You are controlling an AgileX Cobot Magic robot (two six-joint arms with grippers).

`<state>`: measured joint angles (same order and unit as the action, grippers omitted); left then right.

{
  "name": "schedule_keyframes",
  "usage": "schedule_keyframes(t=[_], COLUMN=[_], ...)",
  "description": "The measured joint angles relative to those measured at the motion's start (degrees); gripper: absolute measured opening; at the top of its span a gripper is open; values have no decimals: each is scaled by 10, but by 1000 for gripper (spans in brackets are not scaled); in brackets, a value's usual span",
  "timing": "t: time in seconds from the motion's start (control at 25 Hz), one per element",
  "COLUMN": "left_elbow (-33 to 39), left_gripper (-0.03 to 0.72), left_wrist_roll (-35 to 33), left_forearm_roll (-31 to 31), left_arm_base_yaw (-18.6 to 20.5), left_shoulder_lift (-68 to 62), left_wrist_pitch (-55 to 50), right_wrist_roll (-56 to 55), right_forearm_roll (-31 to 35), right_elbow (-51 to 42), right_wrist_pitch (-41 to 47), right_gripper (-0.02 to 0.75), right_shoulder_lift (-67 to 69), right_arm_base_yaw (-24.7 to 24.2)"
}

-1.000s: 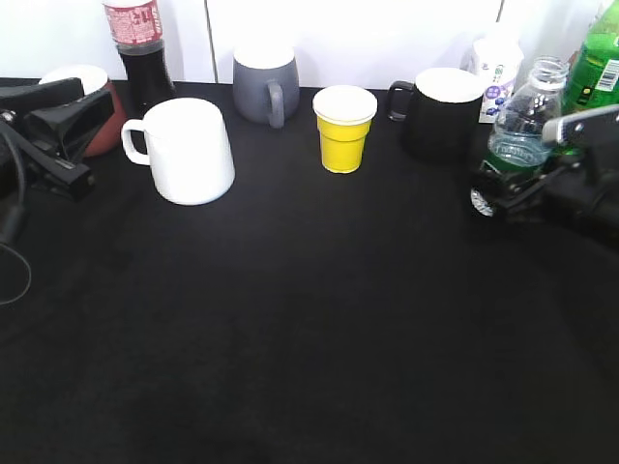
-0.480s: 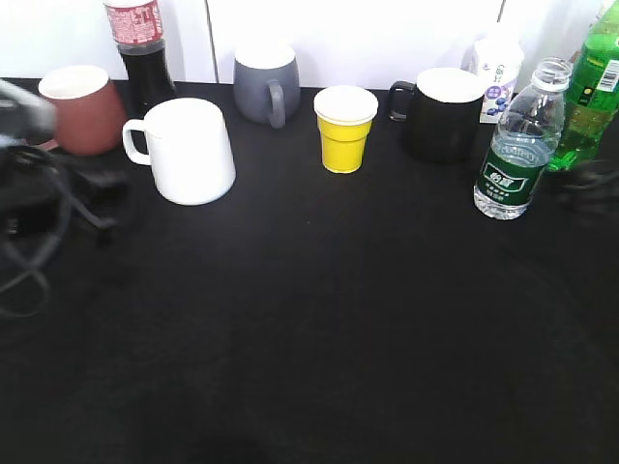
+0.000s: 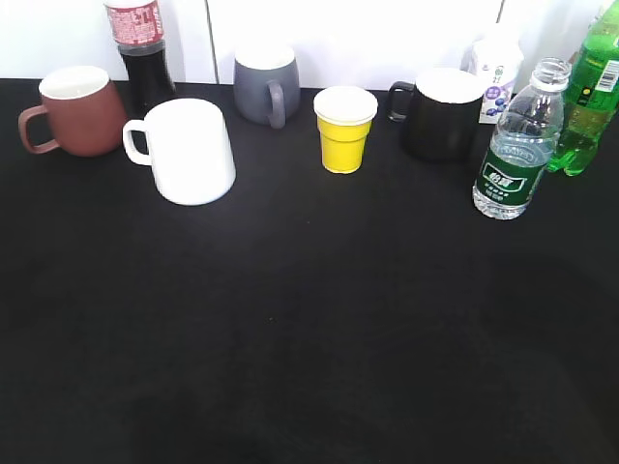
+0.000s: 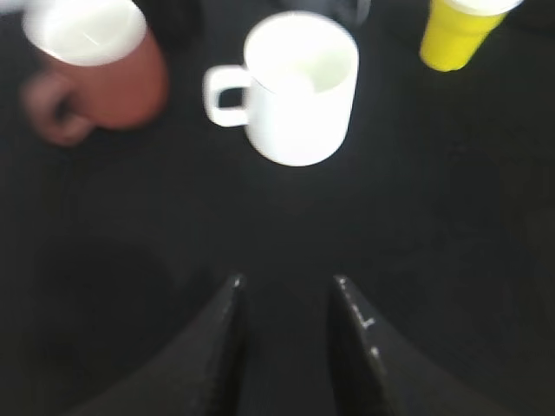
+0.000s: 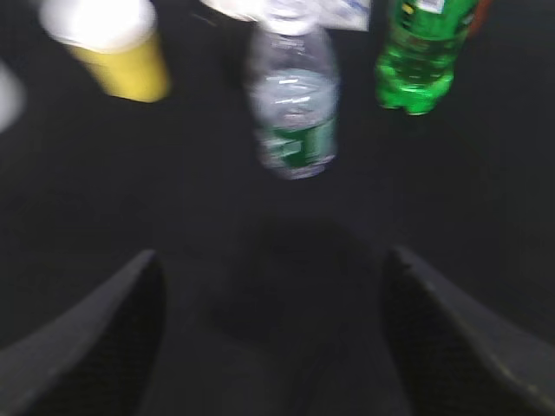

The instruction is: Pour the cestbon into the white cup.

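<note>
The cestbon bottle (image 3: 515, 145), clear with a dark green label and no cap, stands upright at the right of the black table; it also shows in the right wrist view (image 5: 292, 95). The white cup (image 3: 189, 151) stands upright at the left, handle to the left, and shows in the left wrist view (image 4: 299, 85). Neither gripper shows in the exterior view. My left gripper (image 4: 286, 286) is open and empty, well short of the white cup. My right gripper (image 5: 273, 260) is wide open and empty, short of the bottle.
Along the back stand a brown mug (image 3: 75, 109), a cola bottle (image 3: 140, 50), a grey mug (image 3: 264, 83), a yellow cup (image 3: 344, 128), a black mug (image 3: 441, 112), a small white carton (image 3: 495, 68) and a green soda bottle (image 3: 590, 92).
Both arms have pulled back out of the exterior view. The right gripper, which was around the cestbon a second ago, has let it go; the bottle stands free.
</note>
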<state>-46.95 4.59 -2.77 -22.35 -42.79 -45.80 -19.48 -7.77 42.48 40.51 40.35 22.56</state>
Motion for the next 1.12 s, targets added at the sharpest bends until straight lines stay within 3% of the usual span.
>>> schedule_keyframes(t=[0.08, 0.24, 0.28, 0.48, 0.6, 1.0, 1.12], left_elbow=[1, 35, 51, 146, 170, 173, 173], left_gripper=[244, 244, 244, 244, 244, 241, 241], left_wrist_roll=[-5, -6, -6, -6, -13, -15, -15], left_forearm_roll=[-2, 0, 1, 28, 28, 32, 32], left_arm_base_yaw=[0, -1, -1, -1, -1, 1, 69], left_shoulder_lift=[67, 256, 292, 399, 417, 417, 419], left_wrist_pitch=[-47, -165, -188, -211, -161, -153, -153], right_wrist_roll=[27, 43, 43, 44, 50, 53, 53], right_forearm_roll=[33, 30, 27, 13, 9, 14, 17], right_elbow=[2, 2, -4, -107, -134, -134, -134], right_wrist_pitch=[80, 274, 287, 282, 206, 203, 203], right_gripper=[581, 581, 581, 580, 577, 577, 577], right_shoulder_lift=[-122, -308, -360, -408, -408, -408, -408], right_arm_base_yaw=[1, 2, 2, 2, 2, 2, -17])
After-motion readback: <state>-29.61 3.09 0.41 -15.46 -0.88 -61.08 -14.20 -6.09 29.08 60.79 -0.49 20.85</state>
